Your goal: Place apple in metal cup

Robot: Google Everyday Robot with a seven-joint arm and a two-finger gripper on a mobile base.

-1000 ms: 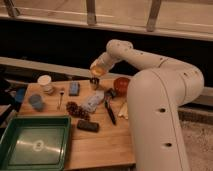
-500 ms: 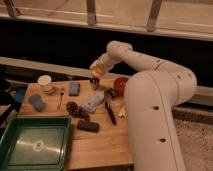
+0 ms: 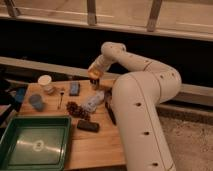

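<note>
The gripper [image 3: 95, 73] hangs at the far edge of the wooden table [image 3: 95, 142], its jaws slightly open. Directly under the gripper stands the metal cup [image 3: 95, 83], just beside a blue-grey block [image 3: 74, 88].

No text, label, brand or number can be read anywhere. The green tray [image 3: 35, 145] carries a small pale mark on its floor, but its letters cannot be made out. The white paper cup [image 3: 45, 82] and the flat packet [image 3: 93, 101] show no readable print. The gripper [image 3: 94, 75] sits at the far edge of the table [image 3: 95, 145], without any marking.
</note>
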